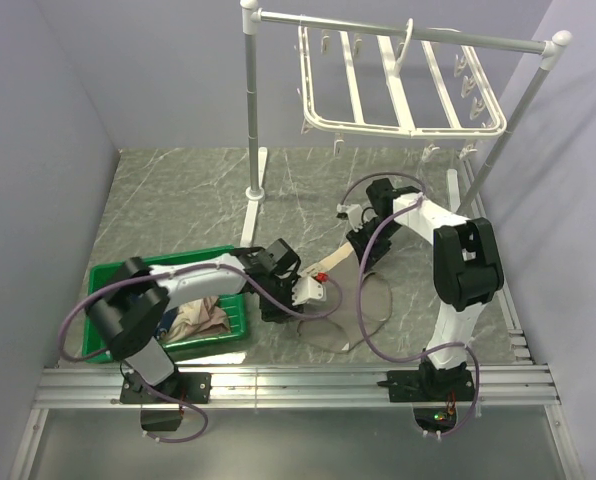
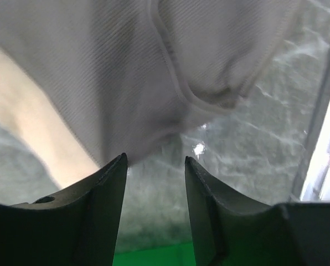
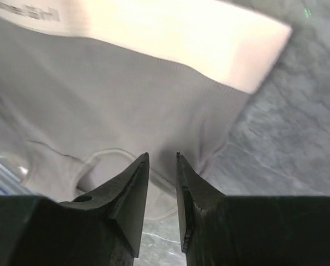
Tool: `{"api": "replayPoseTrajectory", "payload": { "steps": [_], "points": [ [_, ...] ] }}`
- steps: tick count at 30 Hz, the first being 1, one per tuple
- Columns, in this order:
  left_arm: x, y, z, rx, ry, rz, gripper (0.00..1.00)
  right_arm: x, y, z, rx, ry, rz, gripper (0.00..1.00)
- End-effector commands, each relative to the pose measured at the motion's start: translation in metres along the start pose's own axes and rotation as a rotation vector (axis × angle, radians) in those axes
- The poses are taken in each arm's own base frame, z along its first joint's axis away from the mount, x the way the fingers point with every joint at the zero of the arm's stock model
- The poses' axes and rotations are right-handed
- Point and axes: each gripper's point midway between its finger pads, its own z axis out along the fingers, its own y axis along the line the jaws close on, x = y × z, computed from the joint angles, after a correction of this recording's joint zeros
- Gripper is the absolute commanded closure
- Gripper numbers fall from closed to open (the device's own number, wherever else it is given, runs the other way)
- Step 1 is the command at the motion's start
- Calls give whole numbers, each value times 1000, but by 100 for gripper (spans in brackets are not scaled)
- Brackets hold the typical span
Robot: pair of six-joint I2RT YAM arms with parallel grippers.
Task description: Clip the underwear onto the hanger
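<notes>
Grey tabletop [image 1: 178, 200] holds the underwear [image 1: 335, 262] flat at centre, my left gripper [image 2: 155, 159] half-spread and right gripper [image 3: 162, 155] narrowly parted, both empty, so lifting and clipping it to the hanger [image 1: 396, 90] at twelve o'clock remain.

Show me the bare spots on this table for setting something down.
Free: the table between the left wall, the rack foot and the green bin; also the strip from the rack foot across to the right arm. Crowded: the middle, with the underwear, the left arm and cables.
</notes>
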Motion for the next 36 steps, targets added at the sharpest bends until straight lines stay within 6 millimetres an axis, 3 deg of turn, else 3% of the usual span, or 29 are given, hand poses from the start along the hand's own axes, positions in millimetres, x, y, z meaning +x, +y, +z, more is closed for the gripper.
{"api": "replayPoseTrajectory", "payload": {
  "steps": [1, 6, 9, 13, 14, 16, 20, 27, 29, 32, 35, 36],
  "points": [
    [-5, 17, 10, -15, 17, -96, 49, 16, -18, 7, 80, 43, 32, 68],
    [7, 46, 29, -2, 68, -153, 52, 51, -12, 0, 68, 133, 44, 71],
    [4, 83, 29, -49, 47, -185, 53, 76, 5, -3, 15, 198, 42, 71],
    [3, 119, 27, -96, 37, -207, 53, 87, 29, -7, -69, 223, 61, 70],
    [3, 125, 26, -105, 34, -212, 53, 88, 43, -9, -131, 225, 71, 69],
    [0, 136, 19, -112, 7, -225, 54, 82, 52, -16, -166, 193, 72, 68],
    [-9, 129, -3, -83, -106, -250, 51, 59, 57, -29, -149, 51, 65, 63],
    [-42, 88, -62, -122, -358, -185, 38, 32, 65, -64, -42, -211, -34, 55],
    [-52, 82, -76, -141, -428, -200, 38, 32, 66, -70, -17, -245, -54, 55],
    [-62, 65, -105, -179, -536, -224, 35, 47, 73, -79, 42, -273, -108, 54],
    [-75, 52, -142, -254, -663, -206, 30, 53, 81, -103, 152, -383, -199, 52],
    [-87, 50, -165, -307, -743, -165, 27, 52, 84, -110, 171, -415, -216, 52]
  ]
}}
